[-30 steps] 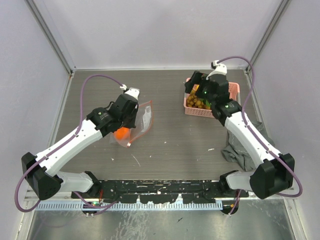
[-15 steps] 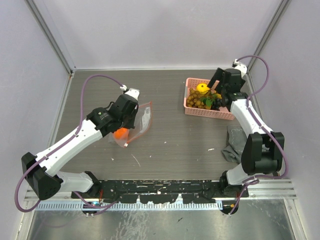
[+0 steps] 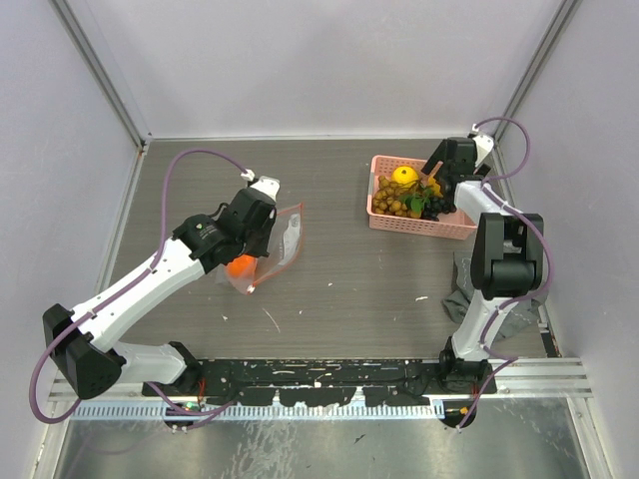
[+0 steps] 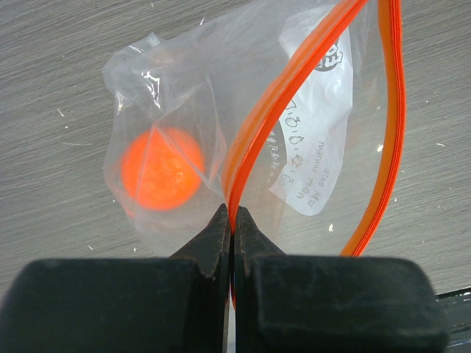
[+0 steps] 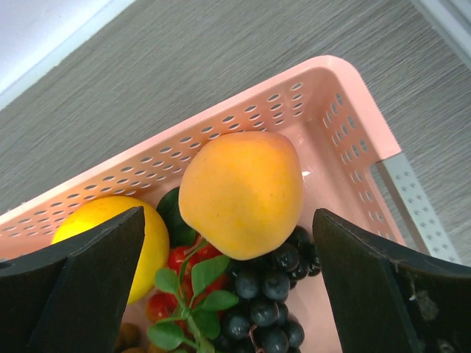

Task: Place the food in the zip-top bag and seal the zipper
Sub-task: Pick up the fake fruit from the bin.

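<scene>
The clear zip-top bag (image 3: 286, 238) lies at mid-left, mouth open. My left gripper (image 3: 262, 226) is shut on one side of its red-orange zipper (image 4: 293, 82); in the left wrist view the gripper (image 4: 233, 220) pinches the strip. One orange round fruit (image 4: 162, 168) sits inside the bag (image 4: 184, 66) and shows in the top view (image 3: 240, 265). My right gripper (image 3: 440, 186) is open over the pink basket (image 3: 424, 226). Its jaws (image 5: 228, 215) straddle a second orange fruit (image 5: 241, 190). The yellow fruit (image 5: 110, 234) and brown balls (image 5: 129, 335) lie beside it.
The pink basket (image 5: 346, 110) also holds dark grapes (image 5: 266, 309) and red berries with green leaves (image 5: 193, 283). A grey cloth (image 3: 469, 291) lies by the right arm's base. Walls close in the table on the left, right and back.
</scene>
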Action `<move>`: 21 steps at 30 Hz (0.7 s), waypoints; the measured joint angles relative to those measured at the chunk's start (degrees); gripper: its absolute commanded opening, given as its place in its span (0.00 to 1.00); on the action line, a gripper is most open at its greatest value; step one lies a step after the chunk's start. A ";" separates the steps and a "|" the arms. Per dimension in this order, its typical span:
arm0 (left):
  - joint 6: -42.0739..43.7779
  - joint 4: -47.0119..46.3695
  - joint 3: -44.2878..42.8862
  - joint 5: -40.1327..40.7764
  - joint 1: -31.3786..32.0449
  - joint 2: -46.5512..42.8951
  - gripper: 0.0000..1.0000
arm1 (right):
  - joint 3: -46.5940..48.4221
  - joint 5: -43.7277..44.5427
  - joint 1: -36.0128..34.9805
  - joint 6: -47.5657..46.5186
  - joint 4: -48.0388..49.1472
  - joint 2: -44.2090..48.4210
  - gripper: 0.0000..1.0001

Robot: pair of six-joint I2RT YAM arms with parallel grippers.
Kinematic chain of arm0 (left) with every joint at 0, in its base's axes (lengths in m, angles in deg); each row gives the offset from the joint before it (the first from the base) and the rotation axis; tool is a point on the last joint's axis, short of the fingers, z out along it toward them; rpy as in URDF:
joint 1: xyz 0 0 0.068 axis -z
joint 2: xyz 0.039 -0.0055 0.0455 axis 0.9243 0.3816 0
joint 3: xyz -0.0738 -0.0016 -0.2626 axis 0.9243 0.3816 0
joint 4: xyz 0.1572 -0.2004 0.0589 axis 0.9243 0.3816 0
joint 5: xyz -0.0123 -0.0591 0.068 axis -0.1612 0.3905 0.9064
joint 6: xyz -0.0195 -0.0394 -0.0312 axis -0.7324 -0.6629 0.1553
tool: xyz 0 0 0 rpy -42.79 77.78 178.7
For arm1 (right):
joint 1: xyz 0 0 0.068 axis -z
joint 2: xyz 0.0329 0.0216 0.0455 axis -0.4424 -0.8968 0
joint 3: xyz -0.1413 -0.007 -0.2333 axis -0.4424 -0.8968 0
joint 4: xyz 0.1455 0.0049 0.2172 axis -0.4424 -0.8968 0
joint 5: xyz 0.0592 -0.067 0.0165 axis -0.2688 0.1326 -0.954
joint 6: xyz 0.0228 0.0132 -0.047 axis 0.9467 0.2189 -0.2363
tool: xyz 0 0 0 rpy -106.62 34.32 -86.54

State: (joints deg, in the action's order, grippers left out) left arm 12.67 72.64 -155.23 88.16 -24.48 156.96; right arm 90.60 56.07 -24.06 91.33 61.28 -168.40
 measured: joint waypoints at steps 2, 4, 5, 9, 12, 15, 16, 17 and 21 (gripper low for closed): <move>0.31 -0.02 0.00 -0.02 0.00 0.00 0.00 | 0.70 0.04 0.11 0.42 0.52 -2.16 1.00; 0.42 -0.02 0.00 -0.13 0.00 0.00 0.00 | 1.07 0.00 0.24 0.87 0.79 -3.85 1.00; 0.48 -0.02 0.00 -0.28 0.00 0.00 0.00 | 1.29 -0.04 0.31 1.14 0.98 -4.79 1.00; 0.52 -0.04 0.00 -0.68 0.00 0.92 0.00 | 1.64 -0.52 0.61 1.92 1.42 -8.02 0.94; 0.52 -0.04 0.00 -0.98 0.00 1.77 0.00 | 1.68 -0.87 0.83 2.12 1.40 -9.46 0.79; 0.52 -0.07 0.00 -1.09 0.00 1.81 0.00 | 1.68 -1.14 1.05 2.10 1.99 -9.68 0.68; 0.52 -0.07 0.00 -1.09 0.00 1.81 0.00 | 1.68 -1.22 1.05 1.97 2.14 -9.68 0.66; 0.52 -0.04 0.00 -1.11 0.00 1.84 0.00 | 1.66 -1.27 1.05 1.88 2.21 -9.68 0.63; 0.52 -0.04 0.00 -1.40 0.00 1.84 0.00 | 1.33 -1.20 1.14 1.05 2.47 -9.40 0.57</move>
State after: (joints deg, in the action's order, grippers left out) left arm 13.20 72.60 -155.23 86.76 -24.48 158.80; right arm 91.93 54.87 -22.93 92.38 63.75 -177.80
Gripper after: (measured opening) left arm 0.007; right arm 0.850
